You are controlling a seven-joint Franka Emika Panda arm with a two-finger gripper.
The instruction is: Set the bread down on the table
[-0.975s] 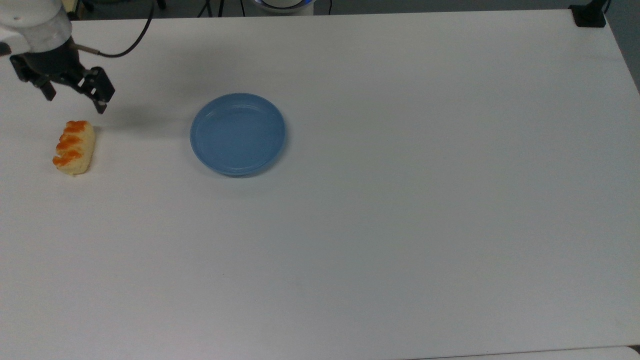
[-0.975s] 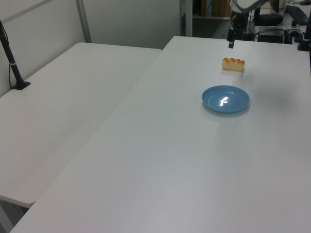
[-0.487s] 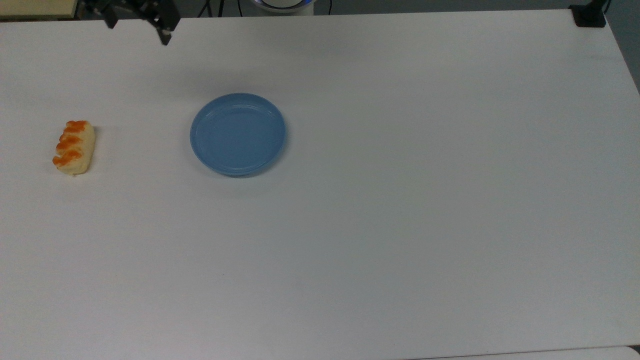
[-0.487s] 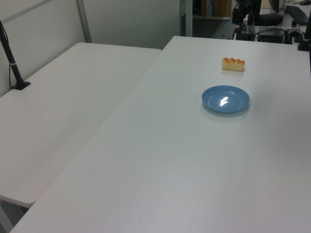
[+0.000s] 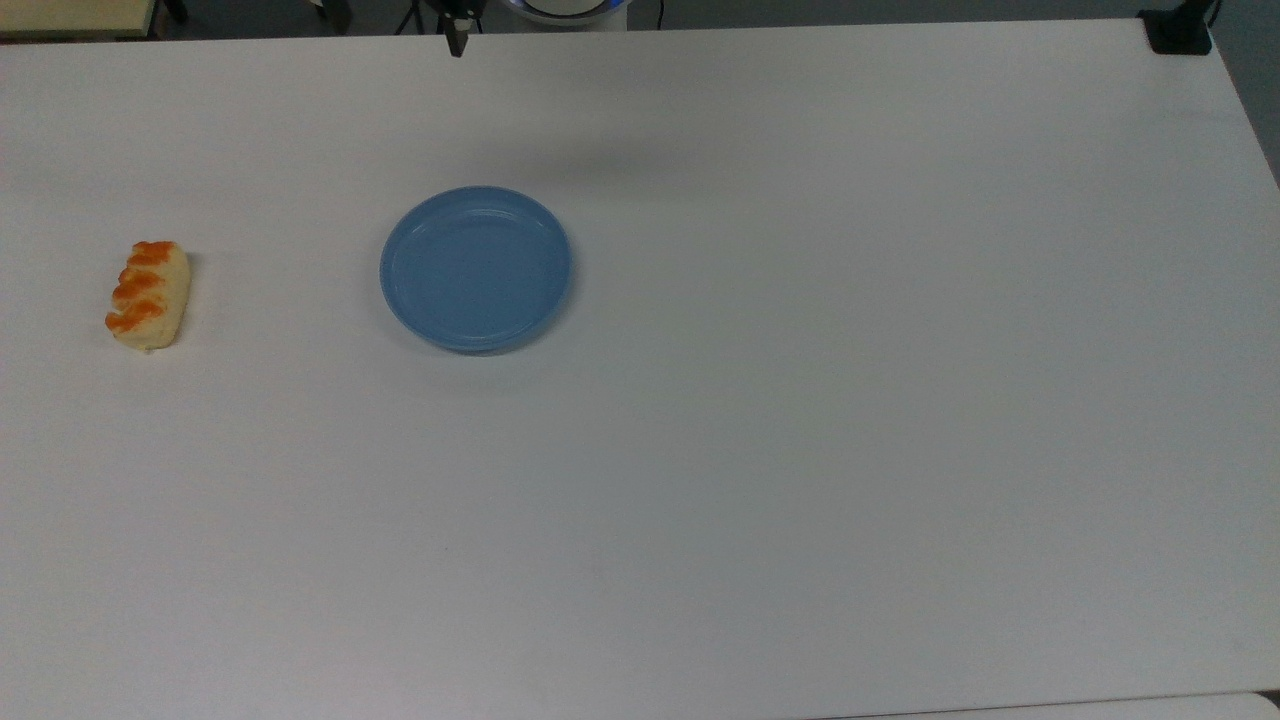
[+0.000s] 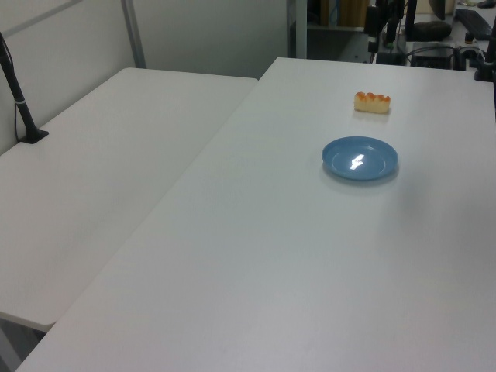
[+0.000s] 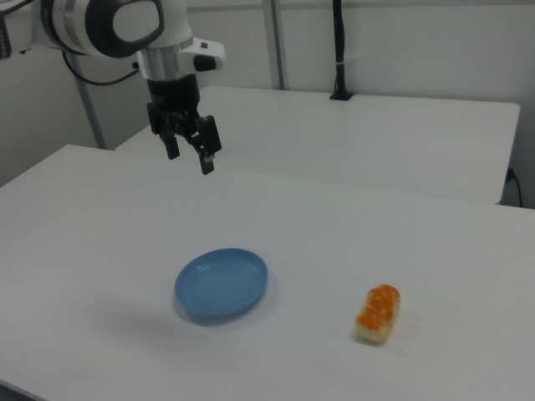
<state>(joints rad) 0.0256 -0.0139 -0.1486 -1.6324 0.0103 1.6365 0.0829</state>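
The bread (image 5: 148, 295), a small pale-yellow bun with orange stripes, lies on the white table (image 5: 800, 450) at the top view's left. It rests flat on the bare tabletop, apart from the blue plate (image 5: 476, 268). In the right view the bread (image 7: 378, 314) sits to the right of the plate (image 7: 222, 283). My gripper (image 7: 190, 162) hangs high above the table (image 7: 376, 225), behind the plate, open with nothing between its fingers. One dark fingertip (image 5: 456, 42) pokes in at the top view's upper edge. The left view has the bread (image 6: 373, 101) beyond the plate (image 6: 359, 158).
A second white table (image 6: 101, 170) adjoins this one, with a black clamped post (image 6: 19, 101) on it. Another black clamp (image 5: 1180, 30) grips the corner at the top view's upper right. The white arm (image 7: 109, 25) reaches in from the right view's upper left.
The gripper has risen from just beside the bread and travelled to the top view's right along the far edge. Bread and plate have not moved.
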